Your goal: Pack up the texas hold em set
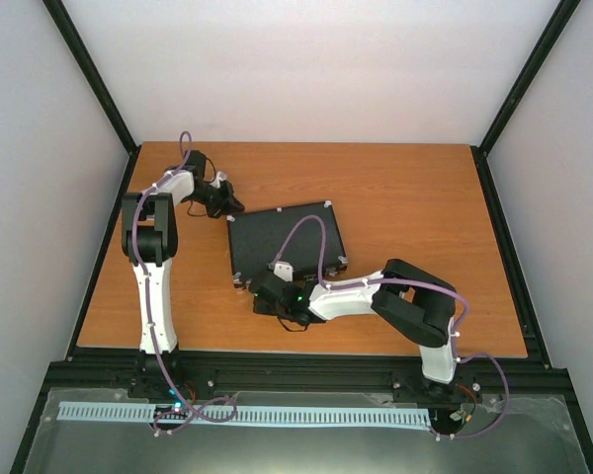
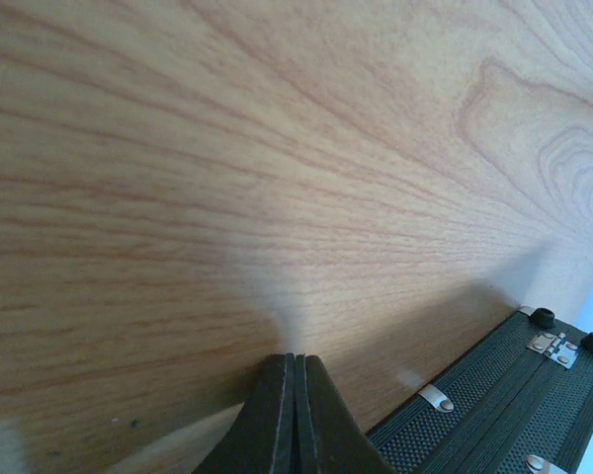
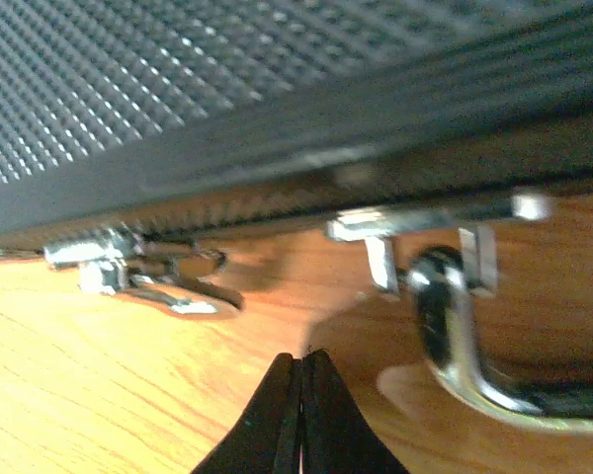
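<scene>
While 2 claws [image 2: 295,360] [image 3: 301,357] sit pinched, 1 briefcase [image 1: 287,242]

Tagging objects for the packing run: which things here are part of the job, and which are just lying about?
Job: black case, closed; its latch; its handle.
Not the job: wooden table; white slotted strip along the near edge.

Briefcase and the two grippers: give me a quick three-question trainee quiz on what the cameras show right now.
1. True or false: the briefcase lies closed on the table.
2. Which arm's gripper sits by the silver handle?
3. The right gripper is: A open; B shut on the handle; C shut, holding nothing.
Key: 1 true. 2 right. 3 C.
</scene>
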You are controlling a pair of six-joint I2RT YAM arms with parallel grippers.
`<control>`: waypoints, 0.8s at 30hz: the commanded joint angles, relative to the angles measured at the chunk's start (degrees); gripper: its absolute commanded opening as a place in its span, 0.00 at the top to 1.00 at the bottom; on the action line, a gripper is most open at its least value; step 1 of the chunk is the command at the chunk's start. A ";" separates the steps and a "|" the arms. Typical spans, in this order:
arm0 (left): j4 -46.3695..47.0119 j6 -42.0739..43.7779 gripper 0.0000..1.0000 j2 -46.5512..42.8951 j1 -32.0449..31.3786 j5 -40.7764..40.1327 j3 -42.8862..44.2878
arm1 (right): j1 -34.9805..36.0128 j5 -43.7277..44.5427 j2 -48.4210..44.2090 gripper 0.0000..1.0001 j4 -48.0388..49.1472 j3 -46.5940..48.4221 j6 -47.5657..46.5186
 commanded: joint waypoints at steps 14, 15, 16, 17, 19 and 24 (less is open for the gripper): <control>-1.75 0.30 0.99 5.20 0.05 -4.95 0.56 | 1.88 -2.96 -3.13 0.97 21.36 -16.91 -12.85; -1.71 0.33 0.99 5.20 0.05 -5.03 0.51 | 1.87 -3.67 -2.36 0.97 23.87 -17.51 -12.77; -1.71 0.42 0.99 5.17 0.05 -5.03 0.43 | 1.88 -3.92 -1.74 0.97 25.59 -17.78 -12.70; -1.77 0.52 0.99 5.11 0.07 -5.16 0.39 | 1.88 -4.07 -1.03 0.97 26.71 -17.89 -12.77; -1.92 0.68 0.99 5.08 0.05 -5.28 0.38 | 1.78 -4.69 0.06 0.97 28.14 -17.27 -13.43; -1.90 0.86 0.99 4.99 0.09 -5.31 0.03 | 1.79 -3.83 1.57 0.97 28.54 -15.97 -12.73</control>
